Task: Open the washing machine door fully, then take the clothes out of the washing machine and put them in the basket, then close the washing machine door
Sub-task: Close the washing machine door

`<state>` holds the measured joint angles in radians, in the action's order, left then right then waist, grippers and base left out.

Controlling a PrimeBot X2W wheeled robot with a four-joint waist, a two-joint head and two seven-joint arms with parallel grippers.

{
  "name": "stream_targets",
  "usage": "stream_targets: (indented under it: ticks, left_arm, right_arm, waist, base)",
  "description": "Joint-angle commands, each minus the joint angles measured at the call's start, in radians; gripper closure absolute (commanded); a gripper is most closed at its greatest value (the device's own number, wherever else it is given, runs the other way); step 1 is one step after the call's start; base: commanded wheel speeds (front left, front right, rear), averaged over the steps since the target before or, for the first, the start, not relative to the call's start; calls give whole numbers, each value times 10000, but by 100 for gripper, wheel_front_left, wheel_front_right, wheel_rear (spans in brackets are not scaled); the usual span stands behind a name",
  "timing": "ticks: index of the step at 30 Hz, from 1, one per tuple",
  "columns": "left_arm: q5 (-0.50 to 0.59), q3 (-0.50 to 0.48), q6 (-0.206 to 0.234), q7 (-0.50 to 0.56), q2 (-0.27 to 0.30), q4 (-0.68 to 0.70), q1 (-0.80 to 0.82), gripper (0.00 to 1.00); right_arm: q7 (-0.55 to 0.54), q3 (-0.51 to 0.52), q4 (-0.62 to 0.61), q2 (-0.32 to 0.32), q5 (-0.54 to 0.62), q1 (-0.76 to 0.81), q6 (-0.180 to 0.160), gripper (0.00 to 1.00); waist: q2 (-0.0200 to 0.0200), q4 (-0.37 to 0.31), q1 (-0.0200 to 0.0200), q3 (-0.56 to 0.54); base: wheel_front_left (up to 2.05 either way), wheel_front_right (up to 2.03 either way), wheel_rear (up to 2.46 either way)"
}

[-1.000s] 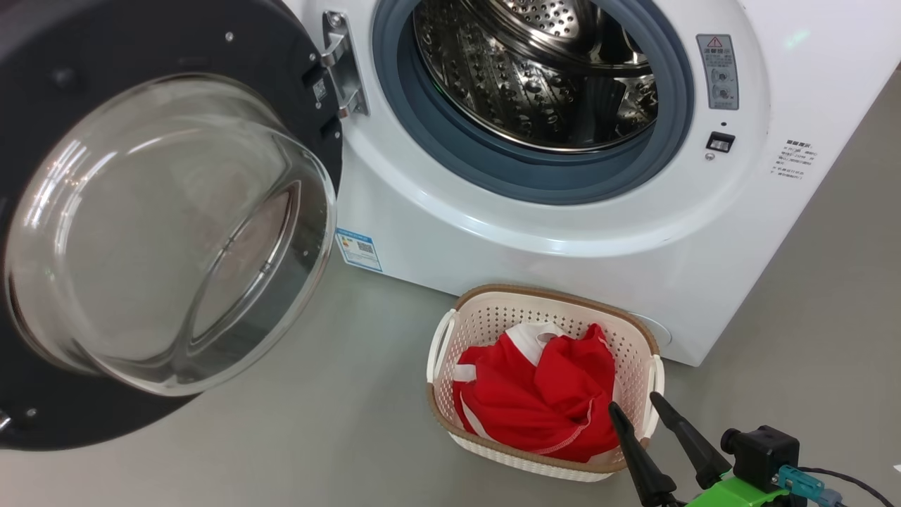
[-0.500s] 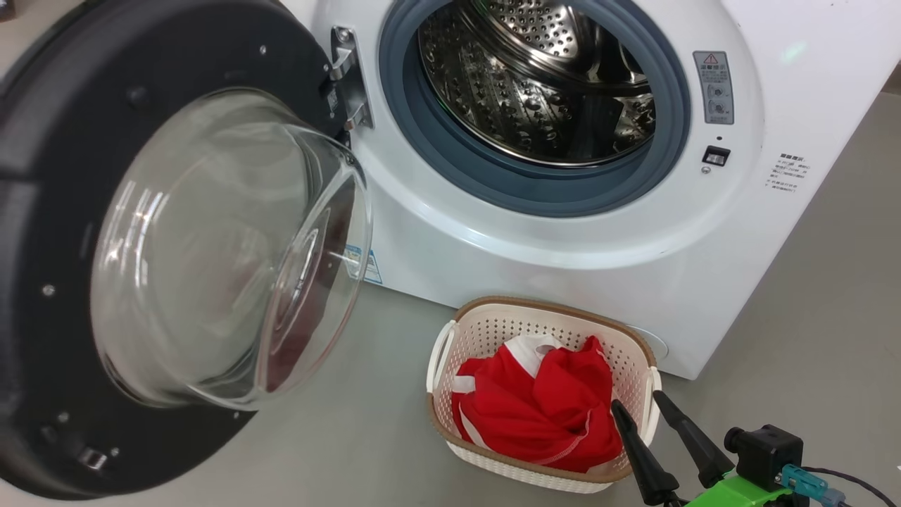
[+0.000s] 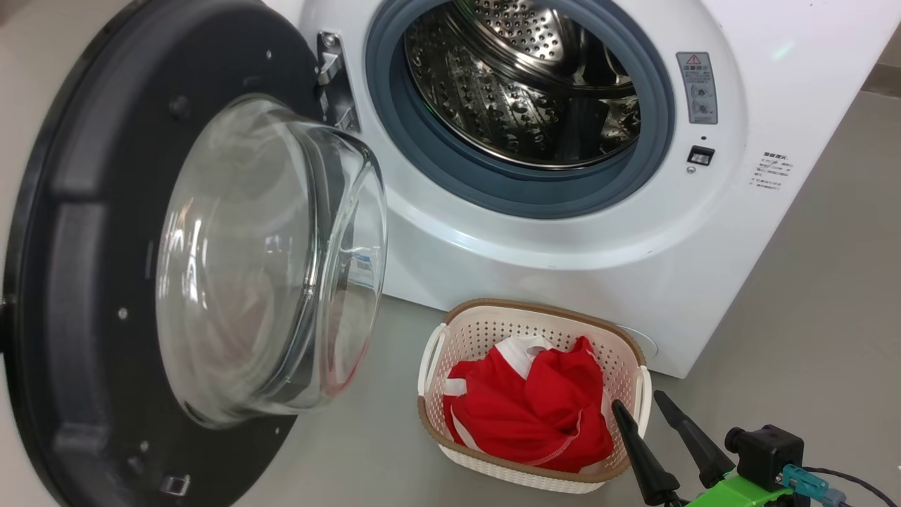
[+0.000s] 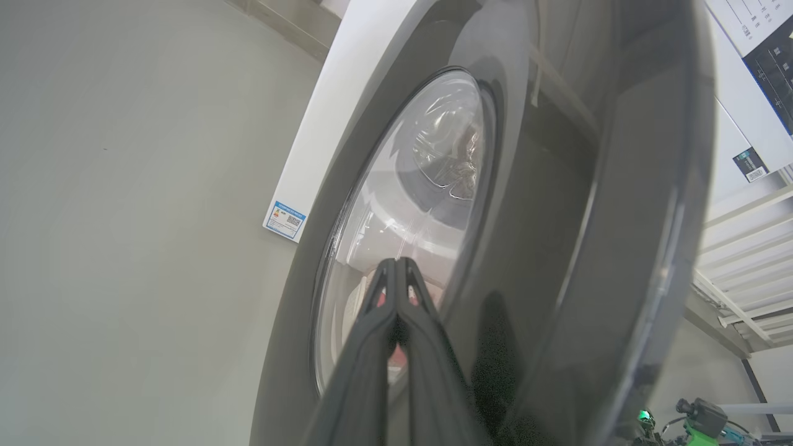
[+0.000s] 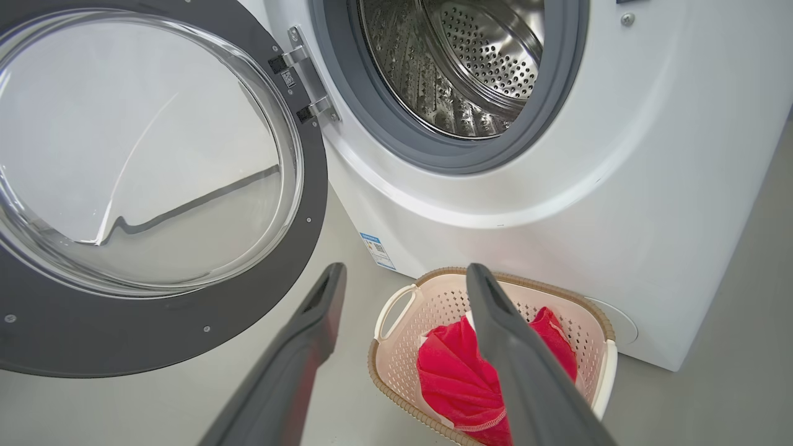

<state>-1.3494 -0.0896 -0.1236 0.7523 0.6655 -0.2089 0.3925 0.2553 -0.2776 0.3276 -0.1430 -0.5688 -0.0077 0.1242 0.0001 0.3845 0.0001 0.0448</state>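
Observation:
The washing machine (image 3: 563, 239) stands with its steel drum (image 3: 521, 84) bare. Its round black-rimmed washing machine door (image 3: 77, 282) hangs on the left hinge, part-way swung in, with the glass bowl facing the opening. The red and white clothes (image 3: 528, 408) lie in the cream basket (image 3: 535, 308) on the floor in front. My right gripper (image 3: 637, 400) is open just right of the basket, holding nothing; in the right wrist view it (image 5: 407, 267) hovers over the basket (image 5: 526, 282). My left gripper (image 4: 396, 260) is shut, with its tips at the outer face of the door (image 4: 545, 217).
Grey floor (image 3: 809, 317) spreads around the machine. A blue sticker (image 4: 284, 219) marks the machine's lower left corner. The basket sits close under the machine's front, and the swinging door takes up the room to its left.
The door has swung from wide open toward the machine's opening, its glass bowl now turned more edge-on. The head camera has shifted slightly. The right gripper and basket have stayed put.

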Motion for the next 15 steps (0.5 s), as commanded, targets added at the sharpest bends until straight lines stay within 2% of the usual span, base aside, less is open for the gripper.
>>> stream_targets:
  ticks: [1, 7, 15]
  left_arm:
    - [-153, -303, -70, 46, 610, 444, 144, 100]
    - [-783, 181, -71, 44, 494, 1578, -50, 100]
    - [-854, 1317, -71, -272, 87, 2799, 139, 100]
  right_arm:
    - [65, -224, -214, -68, -23, -113, 65, 0]
    - [65, -217, -216, -55, -20, -75, 65, 0]
    - [65, -265, -207, -49, -24, -118, 65, 0]
  waist:
    - [-1, -41, -1, -7]
    - [-1, -166, -1, -50]
    - [-1, -386, -1, -73]
  base:
    - [0, 0, 0]
    - [0, 0, 0]
    - [0, 0, 0]
